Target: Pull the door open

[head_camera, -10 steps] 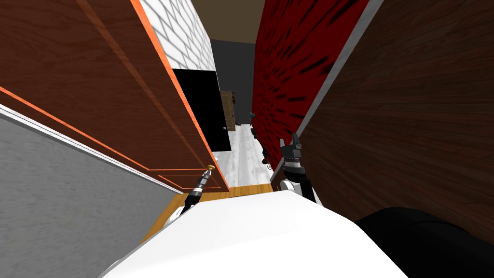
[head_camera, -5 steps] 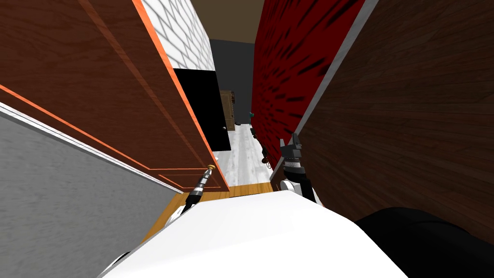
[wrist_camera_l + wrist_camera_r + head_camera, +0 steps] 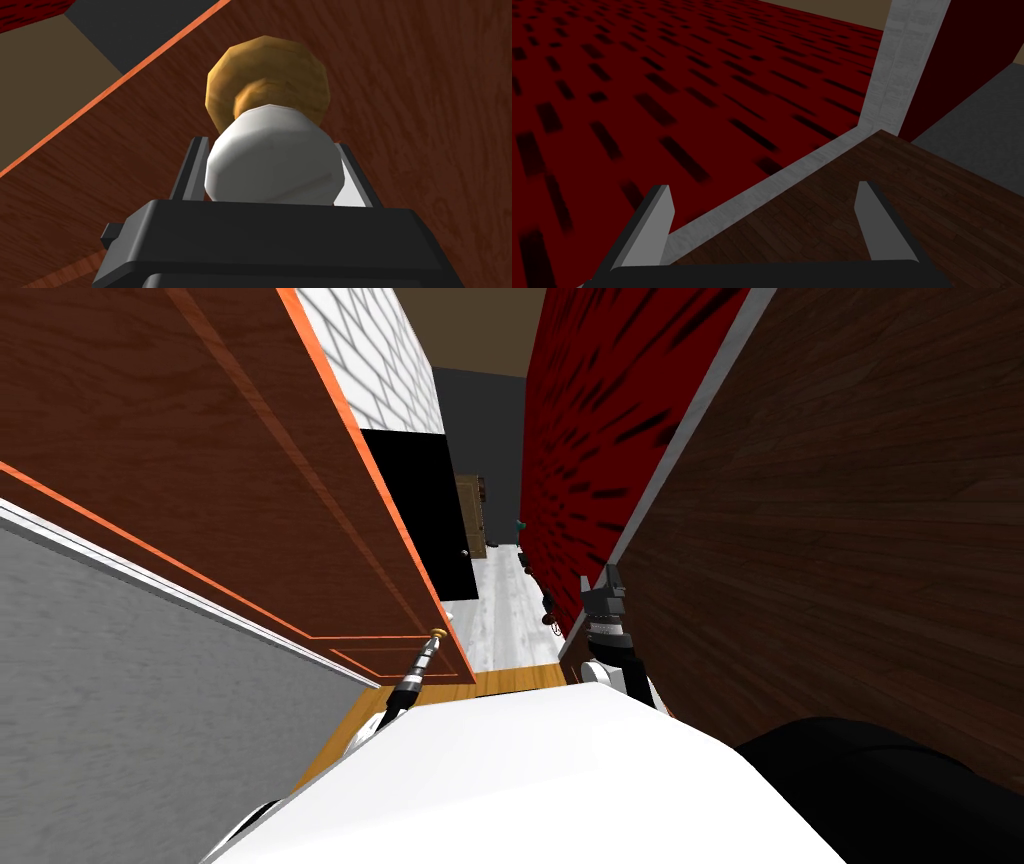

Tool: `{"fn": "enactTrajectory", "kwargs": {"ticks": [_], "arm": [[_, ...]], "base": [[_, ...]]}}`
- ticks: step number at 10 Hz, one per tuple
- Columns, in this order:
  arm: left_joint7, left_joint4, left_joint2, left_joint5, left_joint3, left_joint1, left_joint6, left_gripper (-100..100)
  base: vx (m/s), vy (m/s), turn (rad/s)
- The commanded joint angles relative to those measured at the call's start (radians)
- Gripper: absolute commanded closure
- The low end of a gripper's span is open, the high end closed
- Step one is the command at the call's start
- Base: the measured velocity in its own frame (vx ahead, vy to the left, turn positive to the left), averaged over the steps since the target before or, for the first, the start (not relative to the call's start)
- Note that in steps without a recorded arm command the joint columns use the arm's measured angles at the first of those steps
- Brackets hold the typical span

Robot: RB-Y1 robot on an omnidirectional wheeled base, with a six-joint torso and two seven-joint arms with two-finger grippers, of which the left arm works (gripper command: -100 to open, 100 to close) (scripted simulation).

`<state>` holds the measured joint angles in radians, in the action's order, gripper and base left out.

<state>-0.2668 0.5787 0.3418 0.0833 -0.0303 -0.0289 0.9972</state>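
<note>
My left hand (image 3: 271, 146) is closed on the knob (image 3: 274, 167), one finger pressing each side of its pale round head. The brass rose (image 3: 267, 70) sits just behind it against the door (image 3: 250, 488). In the head view the knob is low at the door's free edge, near me and left of centre. The red-brown door stands on my left, swung off the opening. A gap to a far passage with a pale floor (image 3: 505, 618) shows between the door's orange edge and the red wall (image 3: 600, 408) on the right. I judge the pull under way but not finished. To do it well I should squeeze firmly, since thin fingers can slip off a round knob. I should draw along the arc about the hinges, which I take to be at the door's far left end, not straight back. My wrist should turn with the door so the fingers sit square on the knob. The door's edge is near me, so my base must give room. My right hand (image 3: 603, 586) hangs open on the right by the grey trim (image 3: 690, 418) and should be kept clear.
</note>
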Motion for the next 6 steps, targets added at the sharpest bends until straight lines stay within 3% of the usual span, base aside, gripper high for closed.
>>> {"fn": "enactTrajectory", "kwargs": {"ticks": [1, 2, 6], "arm": [[0.028, 0.027, -0.009, -0.002, 0.013, 0.014, -0.009, 100], [0.028, 0.027, -0.009, -0.002, 0.013, 0.014, -0.009, 100], [0.144, 0.023, -0.006, -0.034, 0.042, 0.005, -0.012, 100]], "base": [[-0.028, 0.01, -0.016], [-0.01, 0.009, 0.008], [-0.037, 0.015, -0.025]]}}
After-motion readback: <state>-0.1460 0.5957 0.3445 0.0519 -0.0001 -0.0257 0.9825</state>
